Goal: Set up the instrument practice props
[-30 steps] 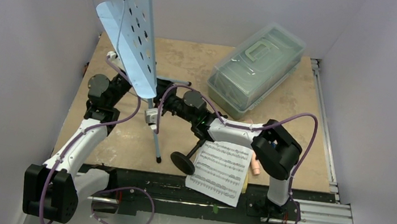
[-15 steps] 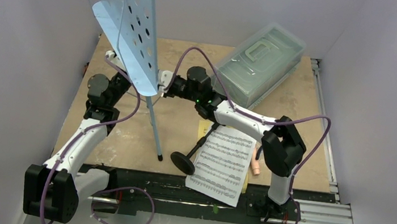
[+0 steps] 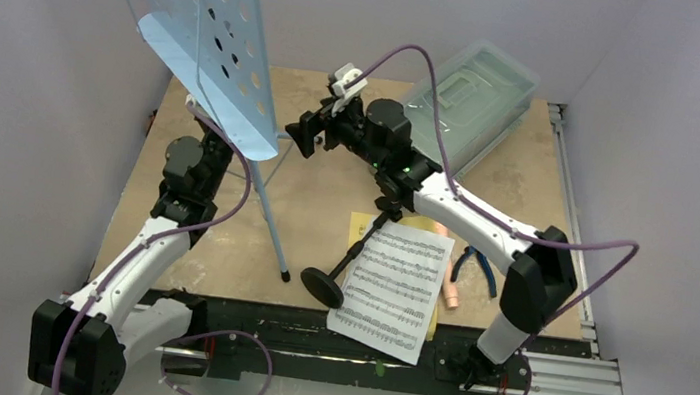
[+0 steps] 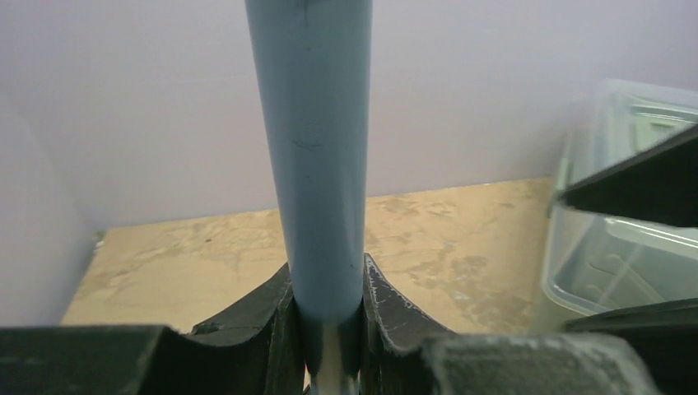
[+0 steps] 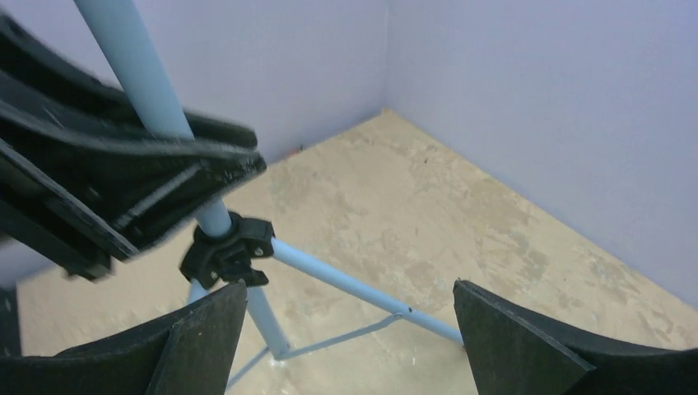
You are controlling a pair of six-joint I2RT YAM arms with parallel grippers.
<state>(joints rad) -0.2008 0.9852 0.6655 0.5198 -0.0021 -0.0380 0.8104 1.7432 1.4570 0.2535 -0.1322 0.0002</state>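
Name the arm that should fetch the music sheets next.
Right. The right tool is open and holds nothing, and the sheets lie on the right side. The left tool is shut on the stand pole, likely steadying it, so it should not let go.

The music stand (image 3: 193, 45) stood at my left, the plastic box (image 3: 458, 105) behind at my right. Before me lay the music sheets (image 3: 390, 288), mic stand (image 3: 323, 285) just left, toy microphone (image 3: 453, 296) and pliers (image 3: 474, 266) right.

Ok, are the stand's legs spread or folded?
Spread: the legs fan out from the black collar down to the table.
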